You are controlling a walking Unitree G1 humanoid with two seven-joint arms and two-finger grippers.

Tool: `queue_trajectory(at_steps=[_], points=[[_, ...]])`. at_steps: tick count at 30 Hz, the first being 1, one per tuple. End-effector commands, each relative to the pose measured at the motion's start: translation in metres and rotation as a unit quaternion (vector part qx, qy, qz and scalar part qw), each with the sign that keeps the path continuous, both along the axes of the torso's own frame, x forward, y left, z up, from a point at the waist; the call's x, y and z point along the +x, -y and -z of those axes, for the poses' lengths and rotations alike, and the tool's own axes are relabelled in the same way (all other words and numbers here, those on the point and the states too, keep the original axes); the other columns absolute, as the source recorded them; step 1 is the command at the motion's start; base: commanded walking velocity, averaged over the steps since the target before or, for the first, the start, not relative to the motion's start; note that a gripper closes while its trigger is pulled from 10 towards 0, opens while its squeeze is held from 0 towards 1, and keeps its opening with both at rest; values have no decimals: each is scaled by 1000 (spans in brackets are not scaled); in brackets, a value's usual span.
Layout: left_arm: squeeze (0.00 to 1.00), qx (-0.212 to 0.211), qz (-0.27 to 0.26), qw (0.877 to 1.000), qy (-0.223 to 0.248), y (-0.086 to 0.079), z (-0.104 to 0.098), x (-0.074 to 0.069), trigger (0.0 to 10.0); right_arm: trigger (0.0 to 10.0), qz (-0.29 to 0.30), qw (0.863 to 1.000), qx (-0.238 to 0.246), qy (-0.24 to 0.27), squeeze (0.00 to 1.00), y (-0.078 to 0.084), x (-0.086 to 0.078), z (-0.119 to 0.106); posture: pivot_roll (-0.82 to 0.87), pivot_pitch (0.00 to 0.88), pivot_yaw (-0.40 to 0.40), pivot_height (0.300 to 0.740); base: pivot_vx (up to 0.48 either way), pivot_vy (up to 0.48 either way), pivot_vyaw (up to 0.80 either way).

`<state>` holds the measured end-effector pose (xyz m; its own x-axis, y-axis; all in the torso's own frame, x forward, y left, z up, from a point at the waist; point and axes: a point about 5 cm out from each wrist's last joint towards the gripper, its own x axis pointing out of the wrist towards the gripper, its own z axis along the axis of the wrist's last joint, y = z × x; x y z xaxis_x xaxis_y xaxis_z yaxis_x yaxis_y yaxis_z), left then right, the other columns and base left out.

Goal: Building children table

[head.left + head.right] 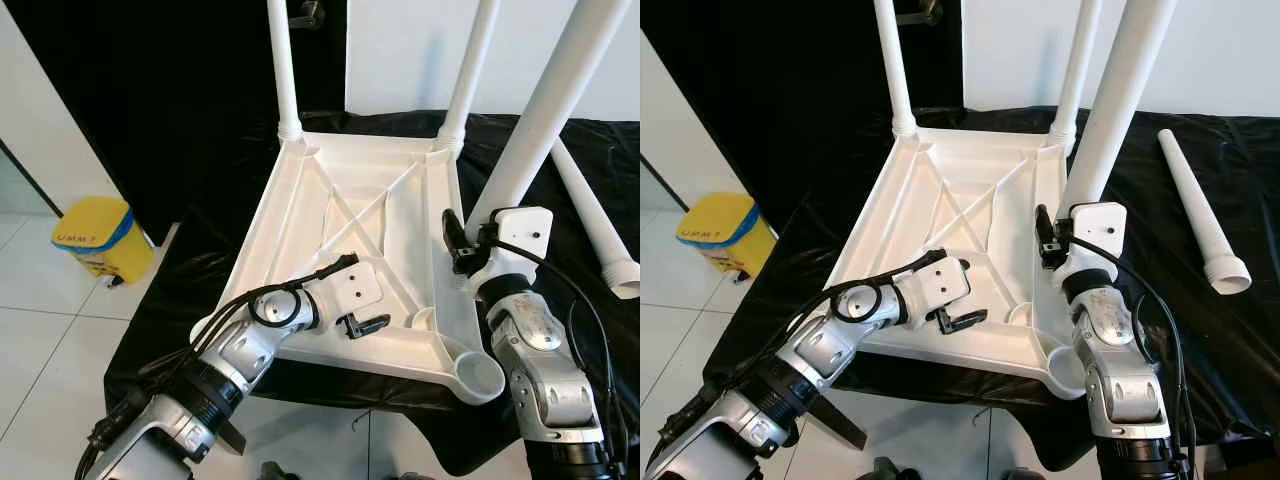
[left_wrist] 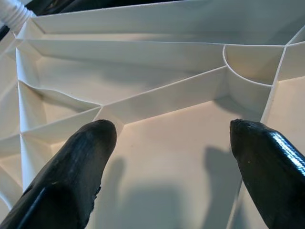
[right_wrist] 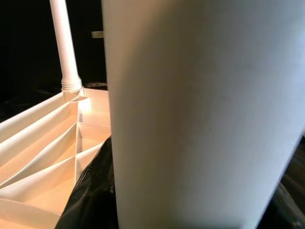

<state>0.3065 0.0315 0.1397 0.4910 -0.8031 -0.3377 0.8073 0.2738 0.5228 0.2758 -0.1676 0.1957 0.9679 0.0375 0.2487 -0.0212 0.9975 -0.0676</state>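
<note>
1. A black cloth (image 1: 200,290) covers the work surface, with white wall behind and a yellow bin (image 1: 98,236) on the tiled floor to the left.
2. The white tabletop (image 1: 300,220) lies upside down on the cloth, two legs (image 1: 283,70) standing upright in its far corners.
3. The left gripper (image 1: 365,324) rests inside the ribbed underside near the front edge, its fingers (image 2: 81,162) spread apart.
4. The right gripper (image 1: 462,243) is clamped on a third leg (image 1: 545,110), tilted above the tabletop's right edge.
5. A fourth leg (image 1: 1202,215) lies loose on the cloth to the right.
</note>
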Motion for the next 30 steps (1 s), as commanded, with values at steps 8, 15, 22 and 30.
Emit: queue_trajectory(at_steps=[8,15,22,30], points=[[0,37,-113,991,63,-15,7,32,10000,10000,11,1000,5,16,0,2,-4,-6,-232,91,51,740,0,0,0],[0,42,-125,988,77,-13,6,41,10000,10000,14,1000,7,18,0,2,-4,-7,-235,96,49,740,0,0,0],[0,40,-138,986,86,-14,6,49,10000,10000,13,1000,14,17,0,-1,-2,-6,-225,97,42,740,0,0,0],[0,28,-139,986,86,-18,5,52,10000,10000,10,999,24,24,0,-7,1,-9,-224,97,42,740,0,0,0]])
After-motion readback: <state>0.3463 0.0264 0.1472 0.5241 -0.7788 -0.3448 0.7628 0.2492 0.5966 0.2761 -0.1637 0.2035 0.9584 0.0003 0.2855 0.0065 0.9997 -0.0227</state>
